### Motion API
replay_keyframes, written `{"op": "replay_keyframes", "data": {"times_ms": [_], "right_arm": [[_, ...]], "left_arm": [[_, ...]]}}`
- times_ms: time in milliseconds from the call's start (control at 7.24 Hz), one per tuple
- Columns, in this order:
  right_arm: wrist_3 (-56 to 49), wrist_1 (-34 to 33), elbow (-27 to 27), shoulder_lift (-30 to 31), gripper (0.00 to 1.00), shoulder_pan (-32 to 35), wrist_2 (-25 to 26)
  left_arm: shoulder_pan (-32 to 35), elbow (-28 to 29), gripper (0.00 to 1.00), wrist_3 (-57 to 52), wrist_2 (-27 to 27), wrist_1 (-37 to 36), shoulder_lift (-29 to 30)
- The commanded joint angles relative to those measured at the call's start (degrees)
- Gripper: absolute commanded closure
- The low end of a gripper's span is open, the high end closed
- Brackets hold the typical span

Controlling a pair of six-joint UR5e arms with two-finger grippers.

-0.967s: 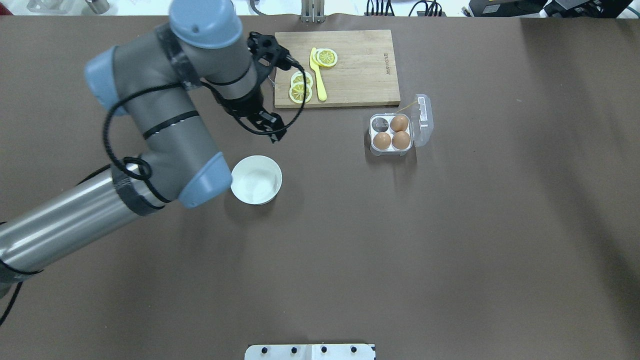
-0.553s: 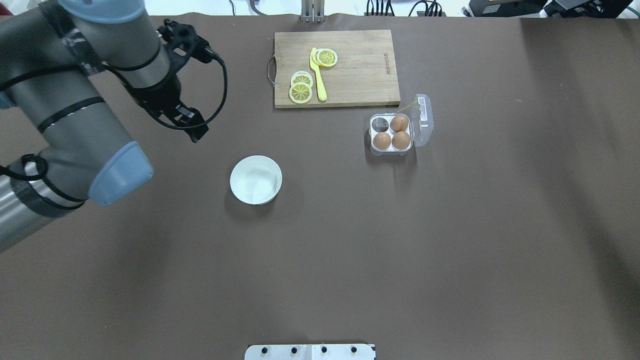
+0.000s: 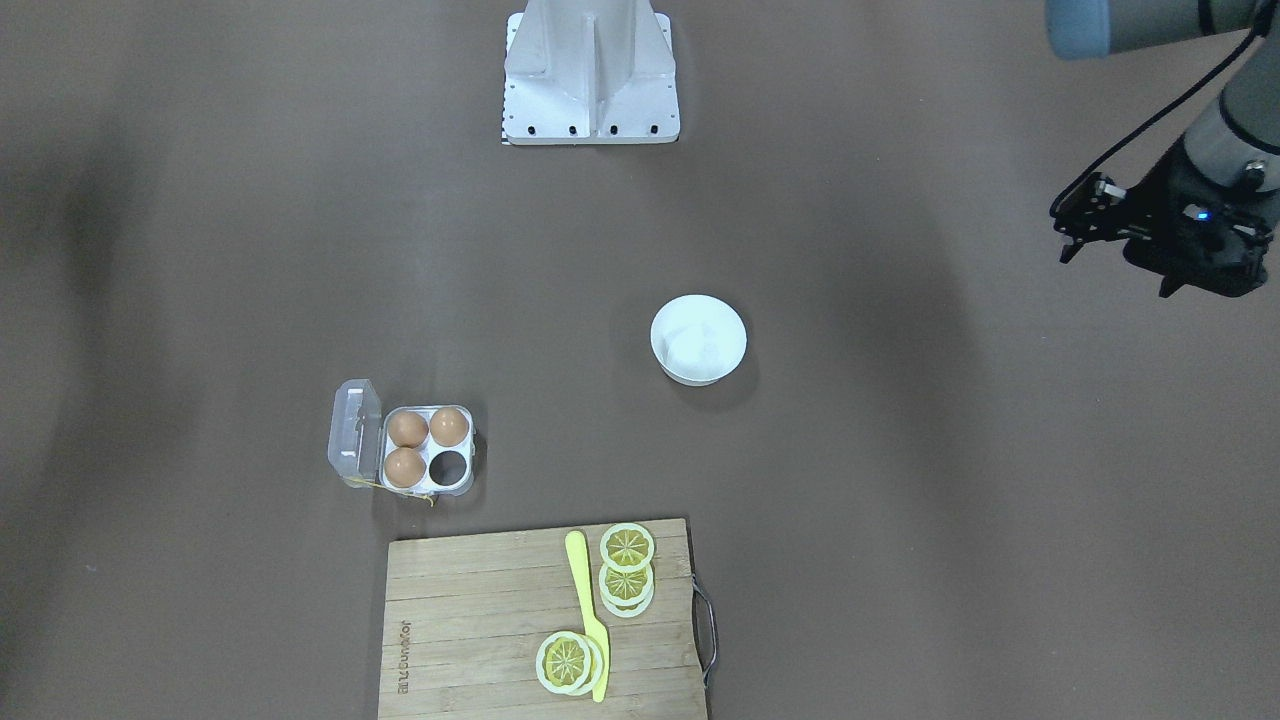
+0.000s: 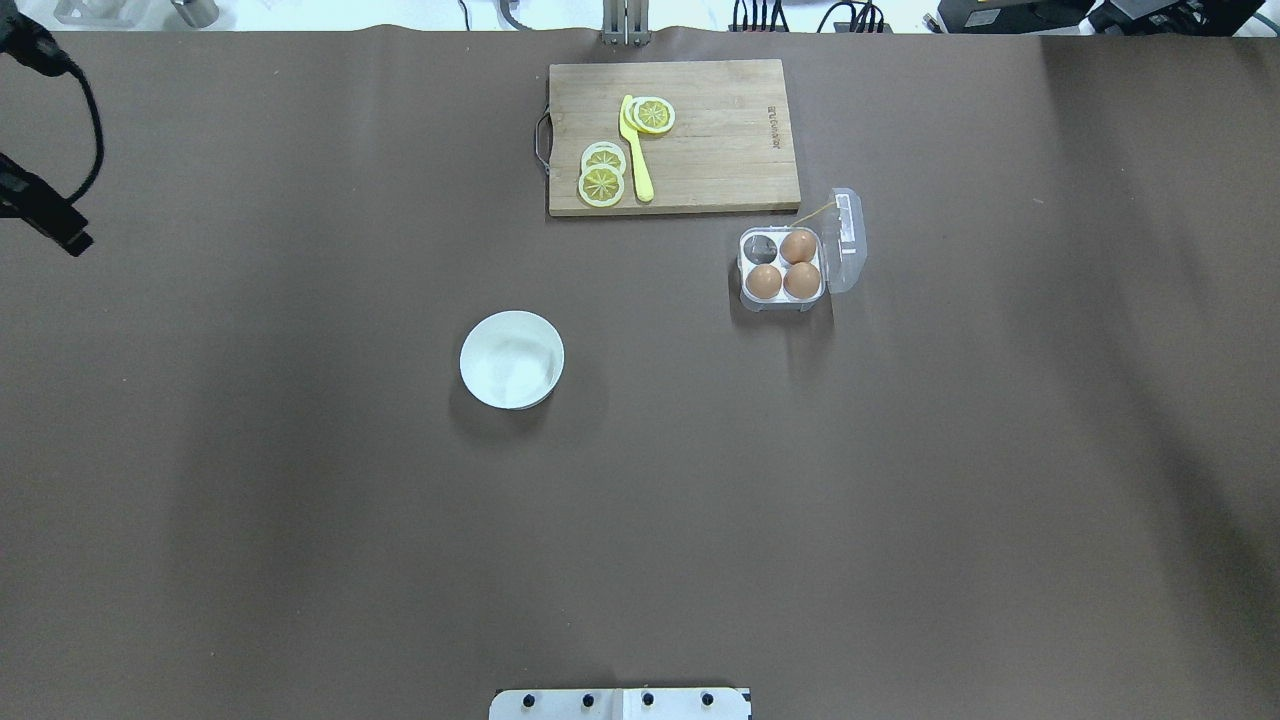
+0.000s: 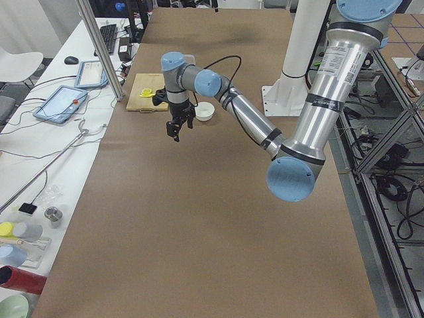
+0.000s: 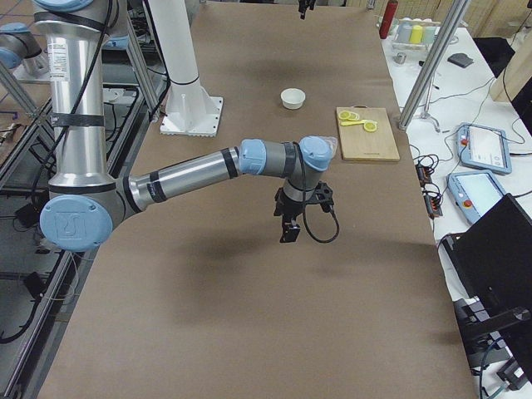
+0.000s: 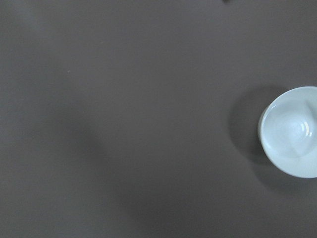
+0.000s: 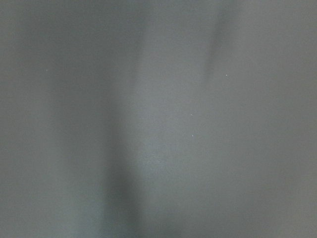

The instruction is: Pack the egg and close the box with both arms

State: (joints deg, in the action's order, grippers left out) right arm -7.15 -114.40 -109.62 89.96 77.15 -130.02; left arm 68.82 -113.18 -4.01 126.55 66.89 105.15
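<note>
The clear box stands open right of the table's middle, its lid folded out to the right. Three orange-brown eggs fill three cells; the far-left cell is empty. The box also shows in the front-facing view. My left gripper hangs over the table's far left edge, far from the box, and holds nothing that I can see; it is open. It shows in the front-facing view too. My right gripper shows only in the exterior right view, above bare table; it is open.
A white bowl stands left of the middle and looks empty in the left wrist view. A wooden cutting board with lemon slices and a yellow knife lies at the far edge. The white stand base is at the near edge.
My left arm has swung left, from beside the cutting board to the table's left edge, almost out of the overhead view. The box, eggs and bowl have not moved.
</note>
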Motion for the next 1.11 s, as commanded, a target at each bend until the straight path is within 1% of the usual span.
{"op": "replay_keyframes", "data": {"times_ms": [0, 138, 276, 415, 553, 691, 829, 967], "right_arm": [[1.4, 0.1, 0.7, -2.0, 0.00, -4.4, -1.0], [1.5, 0.4, 1.7, -4.2, 0.02, -5.2, -4.9], [1.7, 0.8, 3.6, -6.9, 0.16, -6.0, -9.5], [1.8, 0.8, 6.4, -9.9, 0.38, -7.4, -10.2], [1.9, 0.8, 8.6, -13.2, 0.47, -8.8, -10.3], [2.1, 0.8, 9.8, -15.1, 0.50, -9.7, -11.3], [2.1, 0.8, 11.1, -16.4, 0.55, -10.2, -11.9], [2.1, 0.8, 12.3, -17.7, 0.55, -10.5, -12.8]], "left_arm": [[4.4, 0.2, 0.02, -6.1, 1.2, 1.3, -5.2], [5.3, 0.0, 0.02, -6.4, 1.2, 1.7, -6.4], [5.9, -0.5, 0.02, -6.4, 1.2, 1.7, -6.9], [6.2, -0.5, 0.02, -6.4, 1.2, 1.7, -7.0], [6.8, -0.5, 0.02, -6.4, 1.2, 1.9, -8.1], [8.5, -0.2, 0.02, -6.4, 1.2, 4.2, -10.0], [10.3, 0.6, 0.02, -7.8, 2.2, 8.6, -13.1], [13.2, 2.1, 0.02, -8.9, 6.8, 12.3, -15.2]]}}
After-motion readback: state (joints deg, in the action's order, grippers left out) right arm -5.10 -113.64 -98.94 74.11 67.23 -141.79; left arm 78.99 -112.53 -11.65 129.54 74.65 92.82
